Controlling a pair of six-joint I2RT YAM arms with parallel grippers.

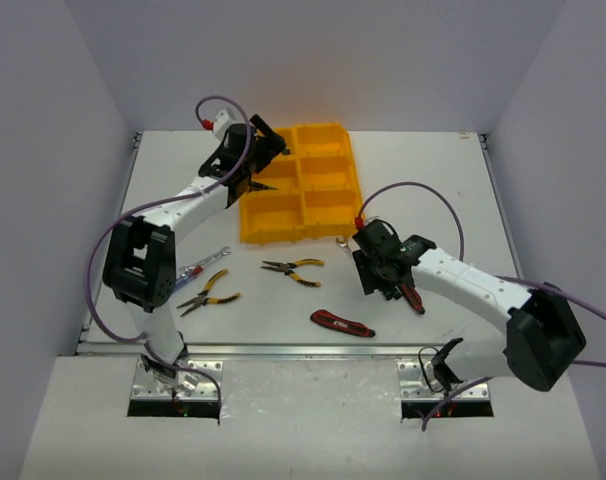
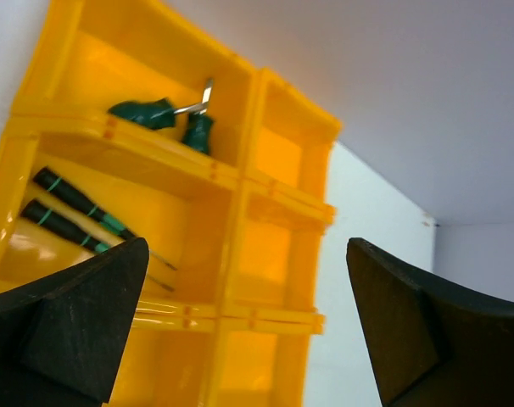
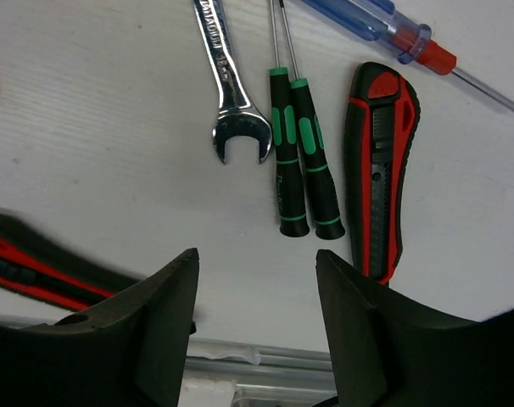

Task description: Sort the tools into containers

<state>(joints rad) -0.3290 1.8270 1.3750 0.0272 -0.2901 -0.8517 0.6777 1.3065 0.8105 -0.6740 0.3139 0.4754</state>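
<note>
Yellow-orange plastic organiser tray [image 1: 358,190], two by three compartments, lying flat. In one compartment: two black-and-green-handled screwdrivers [image 2: 70,212], side by side. In the next: dark green-handled tools [image 2: 159,112], kind unclear.

Loose, nearer than the tray: yellow-black-handled pliers [image 1: 293,268], second such pliers [image 1: 208,293], red-blue screwdriver [image 1: 208,260], red-black utility knife [image 1: 341,322].

Laid parallel: silver open-end wrench [image 3: 231,85], green-handled screwdriver pair [image 3: 295,153] touching, second red-black knife [image 3: 377,170]. Blue-handled screwdriver [image 3: 384,25] slantwise beyond.
</note>
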